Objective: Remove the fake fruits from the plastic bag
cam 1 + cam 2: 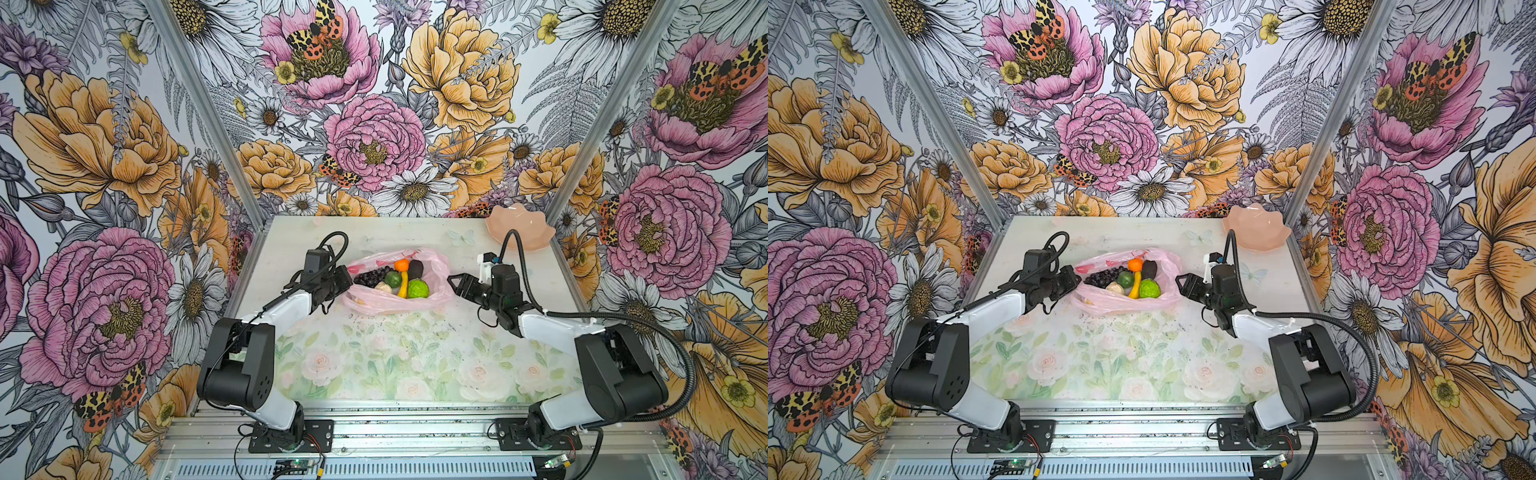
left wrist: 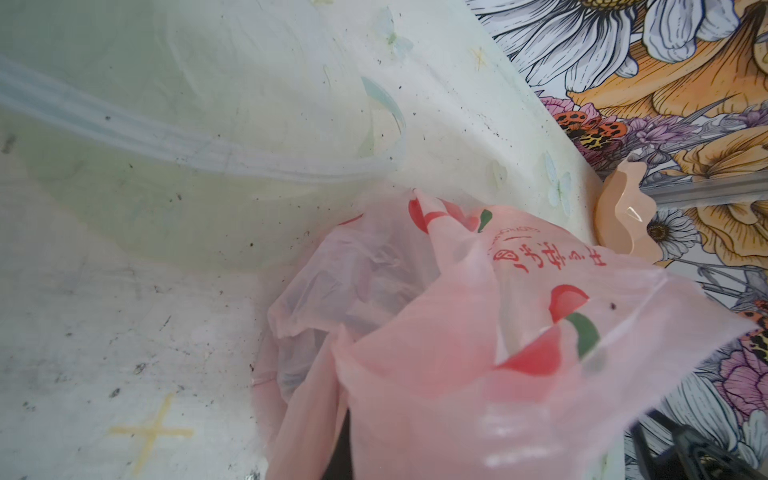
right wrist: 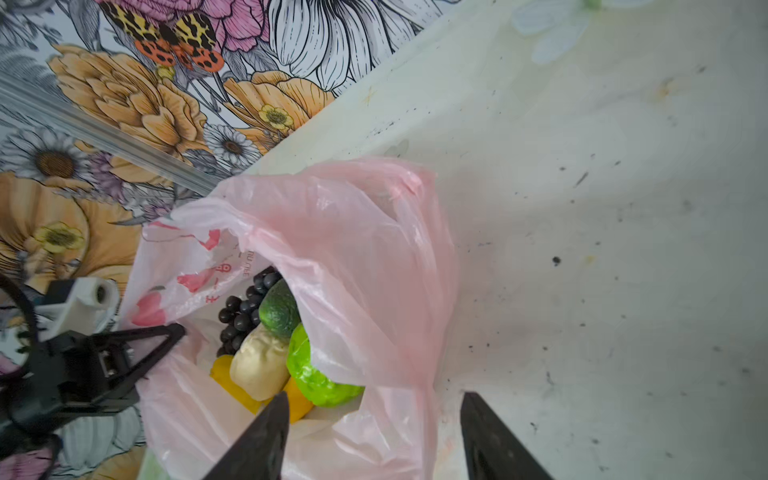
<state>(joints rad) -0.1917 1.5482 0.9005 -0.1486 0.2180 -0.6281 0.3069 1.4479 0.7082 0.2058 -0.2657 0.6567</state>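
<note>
Both top views alone show the orange (image 1: 401, 264) inside the plastic bag (image 1: 437, 272).

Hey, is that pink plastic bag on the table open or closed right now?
Open. The thin pale-pink plastic bag gapes upward, showing the black grape bunch, orange and yellow banana inside.

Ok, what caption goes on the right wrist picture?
Open right gripper at the rim of the plastic bag of fake fruits.

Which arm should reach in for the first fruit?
Right: the right claw is open beside the plastic bag's mouth, near the fruits; the left claw is shut on the bag's rim.
</note>
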